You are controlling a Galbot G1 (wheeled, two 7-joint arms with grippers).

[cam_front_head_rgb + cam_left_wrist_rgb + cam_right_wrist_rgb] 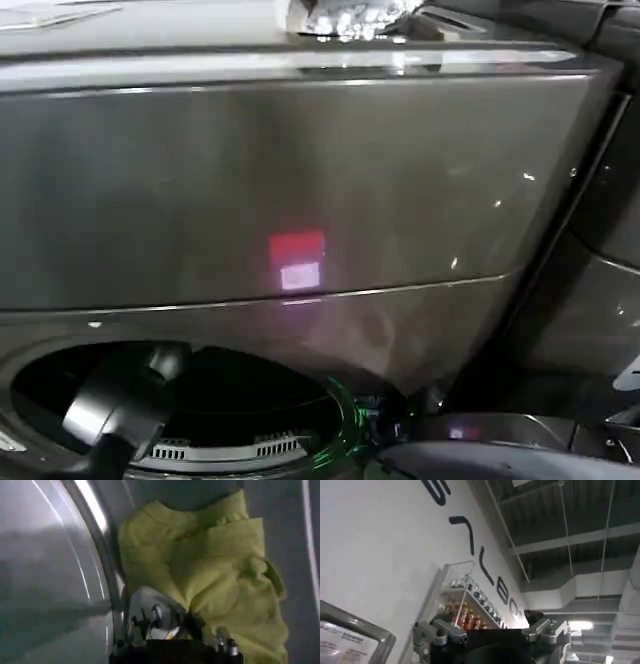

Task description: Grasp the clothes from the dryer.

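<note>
- The large bronze-grey front-loading dryer (300, 200) is filling the scene, its round opening sitting low on the near left.
- The left arm is reaching into that opening.
- The yellow-green fabric clothes (210, 575) are lying inside against the drum wall, touching the left gripper (172, 630); I cannot tell its finger state.
- The right gripper (490, 635) is idling, pointing upward at a ceiling; I cannot tell its finger state.

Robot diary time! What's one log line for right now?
left arm: inside dryer | left gripper: at clothes | grip: unclear | right gripper: parked, facing wall
</note>
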